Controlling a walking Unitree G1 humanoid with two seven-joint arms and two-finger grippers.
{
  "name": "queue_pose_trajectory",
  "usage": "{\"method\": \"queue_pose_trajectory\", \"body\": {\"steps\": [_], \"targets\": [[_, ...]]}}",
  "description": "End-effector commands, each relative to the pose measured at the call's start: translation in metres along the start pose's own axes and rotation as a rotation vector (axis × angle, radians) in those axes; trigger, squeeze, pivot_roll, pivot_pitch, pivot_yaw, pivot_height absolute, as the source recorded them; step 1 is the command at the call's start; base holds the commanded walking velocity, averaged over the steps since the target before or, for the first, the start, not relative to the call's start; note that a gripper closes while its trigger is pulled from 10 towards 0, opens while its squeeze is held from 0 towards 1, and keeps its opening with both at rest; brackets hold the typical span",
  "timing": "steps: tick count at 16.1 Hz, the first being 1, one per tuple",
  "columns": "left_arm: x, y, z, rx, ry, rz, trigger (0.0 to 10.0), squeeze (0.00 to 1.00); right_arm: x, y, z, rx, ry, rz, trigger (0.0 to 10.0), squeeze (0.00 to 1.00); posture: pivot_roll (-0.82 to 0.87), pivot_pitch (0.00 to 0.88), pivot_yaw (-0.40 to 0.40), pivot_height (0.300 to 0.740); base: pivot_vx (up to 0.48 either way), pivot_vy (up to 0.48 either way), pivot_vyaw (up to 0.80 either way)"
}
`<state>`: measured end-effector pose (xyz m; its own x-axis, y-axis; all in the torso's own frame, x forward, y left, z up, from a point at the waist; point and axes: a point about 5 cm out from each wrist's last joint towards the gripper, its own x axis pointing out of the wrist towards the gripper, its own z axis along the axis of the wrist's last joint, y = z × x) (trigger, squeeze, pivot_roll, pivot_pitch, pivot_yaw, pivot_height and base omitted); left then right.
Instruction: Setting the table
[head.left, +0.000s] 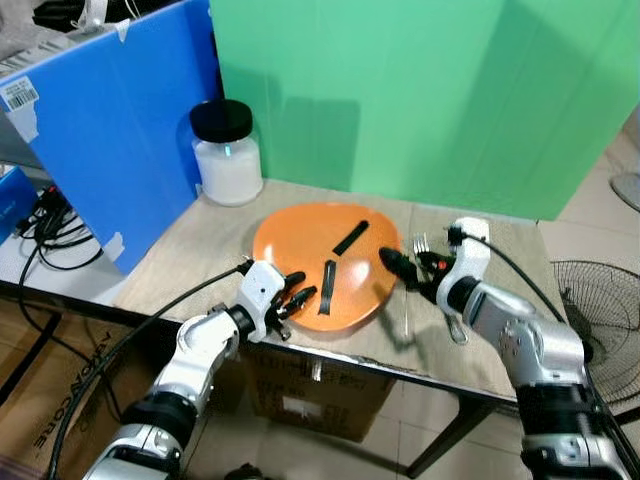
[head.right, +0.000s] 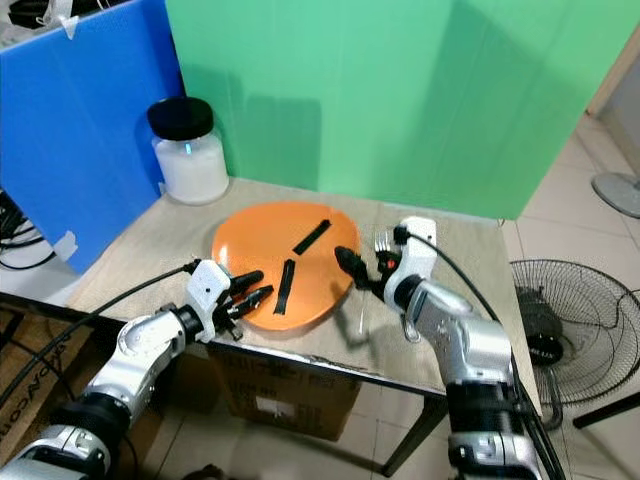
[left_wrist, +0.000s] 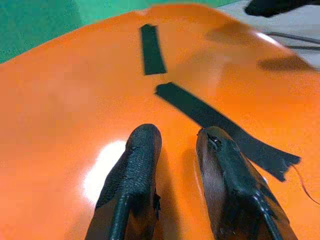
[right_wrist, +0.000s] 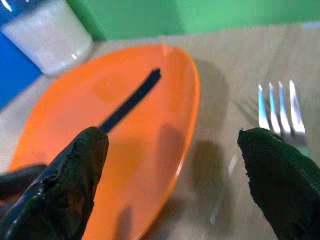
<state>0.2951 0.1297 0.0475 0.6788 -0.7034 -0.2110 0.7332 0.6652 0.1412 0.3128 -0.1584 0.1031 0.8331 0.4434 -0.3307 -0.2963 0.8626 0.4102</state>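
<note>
— Where's the fork (right_wrist: 278, 116)?
— Flat on the tabletop (head.left: 200, 240) by its right edge, just beside the orange plate (head.left: 300, 240), tines toward the far edge.
— Nearer arm?
— The right claw (head.left: 408, 268): fingers wide apart, hovering between plate and fork. The left claw (head.left: 296, 296) sits slightly parted over the plate's near rim.

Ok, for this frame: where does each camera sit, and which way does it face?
Left eye view: on the head, looking forward and down at the table with the orange plate, the jar and both silver arms.
Right eye view: the same stereo head, same scene.
Left wrist view: along the left gripper fingers, low over the plate's black strips.
Right wrist view: along the right gripper, fingers wide apart, facing the plate rim and the fork.
Shared: plate and strips appear in all four views.
</note>
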Motion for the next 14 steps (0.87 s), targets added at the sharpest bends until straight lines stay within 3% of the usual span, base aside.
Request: {"method": "queue_pose_trajectory", "body": {"steps": [1,3,8,14], "targets": [[-0.006,-0.015,-0.024,-0.027,0.107,-0.065,10.0,0.00,0.001,-0.002,0.002,0.009,-0.015,0.006,10.0,0.00,0.05,0.000,-0.049,0.740,0.000,0.000,0.00],[-0.006,-0.020,-0.025,-0.015,0.101,-0.080,10.0,0.00,0.009,0.000,-0.007,0.059,-0.011,0.039,10.0,0.00,0.05,0.000,-0.060,0.740,0.000,0.000,0.00],[-0.006,-0.018,-0.020,-0.006,0.061,-0.070,10.0,0.00,0.021,0.007,-0.027,0.047,0.056,0.065,10.0,0.00,0.06,0.000,-0.073,0.740,0.000,0.000,0.00],[-0.003,-0.020,-0.016,0.006,0.046,-0.102,10.0,0.00,0.023,0.023,-0.044,0.135,0.139,0.204,10.0,0.00,0.06,0.000,-0.061,0.740,0.000,0.000,0.00]]}}
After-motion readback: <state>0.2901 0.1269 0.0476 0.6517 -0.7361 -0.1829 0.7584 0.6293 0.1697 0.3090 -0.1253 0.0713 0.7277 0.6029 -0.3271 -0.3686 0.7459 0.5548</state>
